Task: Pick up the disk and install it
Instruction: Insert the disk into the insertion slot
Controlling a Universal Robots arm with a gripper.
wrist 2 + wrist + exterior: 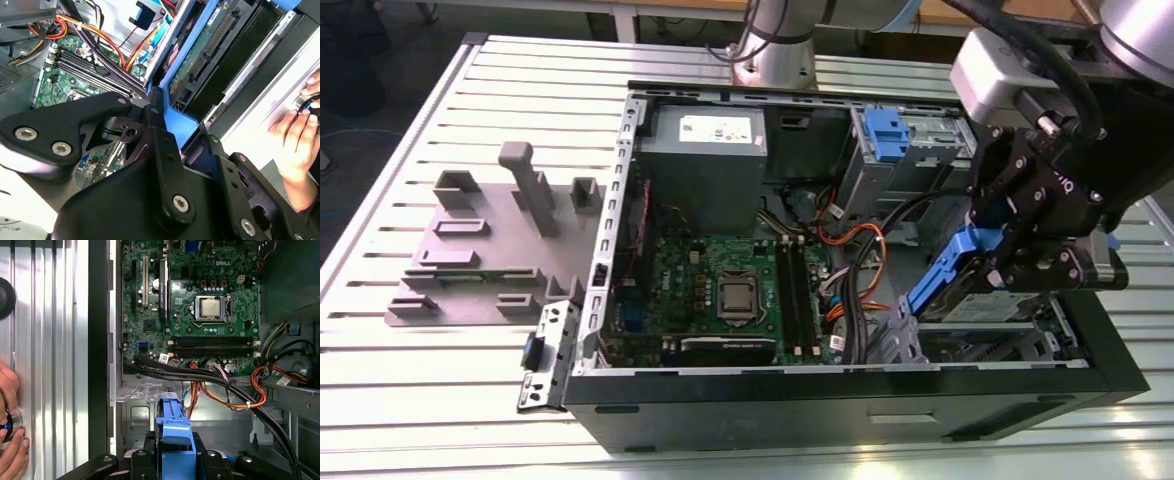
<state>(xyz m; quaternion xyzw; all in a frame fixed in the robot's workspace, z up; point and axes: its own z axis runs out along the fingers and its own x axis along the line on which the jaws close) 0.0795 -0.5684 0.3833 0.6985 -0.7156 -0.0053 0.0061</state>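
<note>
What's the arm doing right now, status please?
Fingers shut on the disk. Disk tilted above the case's corner bay, not seated. Orange cables close beside; a person's hand on the table outside.

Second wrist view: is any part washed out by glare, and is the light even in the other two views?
Second wrist view: a surface beside the motherboard is washed out white. First wrist view: motherboard evenly lit. Exterior view: the drive bay below the disk is shadowed.

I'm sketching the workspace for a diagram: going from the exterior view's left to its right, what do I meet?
First the grey fixture plate → grey metal box → blue latch → the disk, held in the gripper.
</note>
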